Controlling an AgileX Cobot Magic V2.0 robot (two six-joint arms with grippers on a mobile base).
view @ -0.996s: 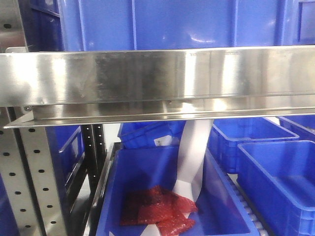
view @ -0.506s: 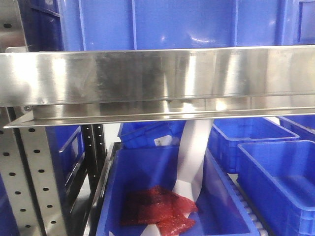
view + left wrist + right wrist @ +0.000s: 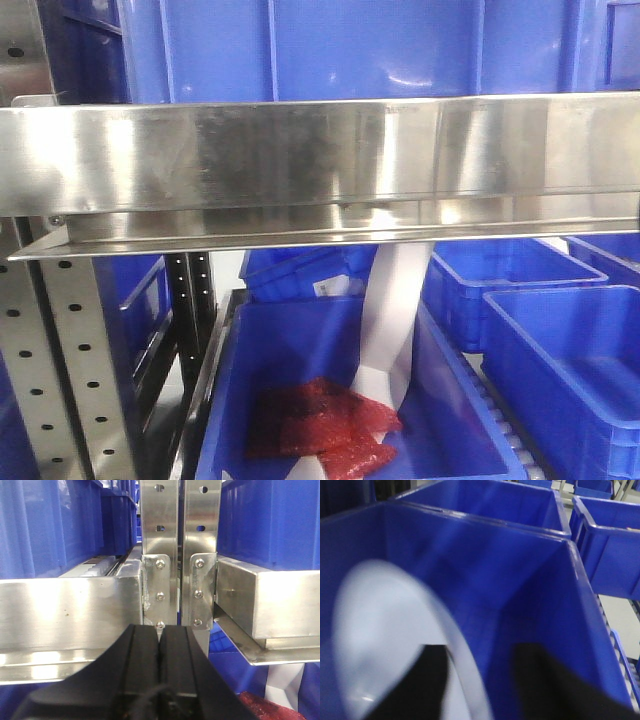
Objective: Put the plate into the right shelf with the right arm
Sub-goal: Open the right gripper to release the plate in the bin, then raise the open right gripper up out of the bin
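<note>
The plate (image 3: 385, 640), white with a pale rim and blurred, stands tilted inside a big blue bin (image 3: 520, 580) of the right shelf, toward the bin's left wall. My right gripper (image 3: 480, 652) is open above the bin. One black finger (image 3: 425, 680) lies in front of the plate's face, and the other (image 3: 545, 680) is well to the right of the rim, so the rim sits in the wide gap. My left gripper (image 3: 159, 630) is shut on nothing, facing the steel uprights (image 3: 160, 530). The shelf's shiny front rail (image 3: 320, 165) fills the front view; only a dark sliver of an arm shows there, at the right edge.
Below the rail a blue bin (image 3: 300, 350) holds a red mesh bag (image 3: 320, 425) and a white strip (image 3: 390, 320). More blue bins (image 3: 560, 350) stand at the right and behind (image 3: 605, 535). Perforated grey uprights (image 3: 50, 350) stand at the left.
Reflections on the steel rail have shifted slightly. A dark sliver of an arm has come in at the right edge of the front view; nothing else there has moved.
</note>
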